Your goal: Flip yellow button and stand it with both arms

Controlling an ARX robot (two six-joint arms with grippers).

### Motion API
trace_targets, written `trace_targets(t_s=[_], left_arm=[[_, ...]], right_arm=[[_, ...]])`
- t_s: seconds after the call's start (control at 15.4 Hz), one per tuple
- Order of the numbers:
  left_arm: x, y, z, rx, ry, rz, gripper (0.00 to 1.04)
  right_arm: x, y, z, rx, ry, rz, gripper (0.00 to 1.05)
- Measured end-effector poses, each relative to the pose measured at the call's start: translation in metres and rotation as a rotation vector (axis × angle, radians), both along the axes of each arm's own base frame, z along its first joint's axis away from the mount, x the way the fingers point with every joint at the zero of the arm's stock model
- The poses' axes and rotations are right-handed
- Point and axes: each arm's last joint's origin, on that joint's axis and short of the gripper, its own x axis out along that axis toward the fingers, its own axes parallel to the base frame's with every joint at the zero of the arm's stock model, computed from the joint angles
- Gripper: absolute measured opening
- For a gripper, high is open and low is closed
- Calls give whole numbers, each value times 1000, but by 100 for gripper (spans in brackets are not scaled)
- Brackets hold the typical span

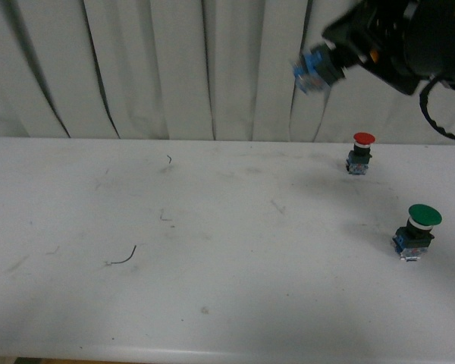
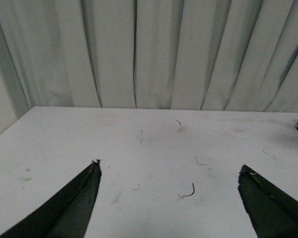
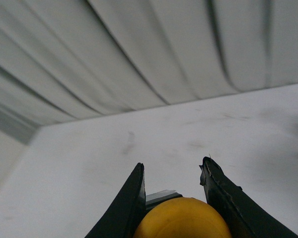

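Right arm (image 1: 413,34) is in the top right corner of the front view, mostly cut off by the frame edge and motion-blurred. A black cable (image 1: 440,117) loops below it and runs out of frame.

Yellow button (image 3: 183,219) is up in the air, well above the worktop (image 1: 212,288), pinched in the right gripper (image 3: 173,163). In the right wrist view the round yellow cap sits between the two black fingers (image 3: 126,208), both touching it. The lower part of the cap is cut off by the frame, and a sliver of the base shows behind it.

In the front view only the button's blue base shows, sticking out leftward from the gripper and blurred against the curtain (image 1: 174,68). The cap is hidden there. It lies roughly sideways; exact tilt cannot be told.

Left gripper (image 2: 169,166) is spread wide, with only bare worktop showing between its fingers. Just the tips are in shot; the rest is cut off at the bottom edge.

Red-capped button (image 1: 362,150) stands upright at the right, near the back edge; in the left wrist view it is clipped at the frame edge. Green-capped button (image 1: 418,231) stands upright nearer the camera at the right, well apart from the red one. A thin dark thread (image 1: 124,258) lies on the left part of the worktop.
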Motion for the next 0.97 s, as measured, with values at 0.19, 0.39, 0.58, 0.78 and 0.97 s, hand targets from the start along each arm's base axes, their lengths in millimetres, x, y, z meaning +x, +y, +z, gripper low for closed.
trace_targets(t_s=[0.19,0.39,0.58,0.78,0.97], left_arm=[[0,0,0,0,0,0,98],[0,0,0,0,0,0,98],[0,0,0,0,0,0,98],[0,0,0,0,0,0,98],[0,0,0,0,0,0,98]], right_arm=[[21,-32,-2,-334,53,-161,33],[40,-45,-5,-488,103,-225,33],[64,-50,-24,-607,158,-267,33],[86,-58,-39,-647,215,-298,33],[100,-54,-63,-676,270,-285,33]])
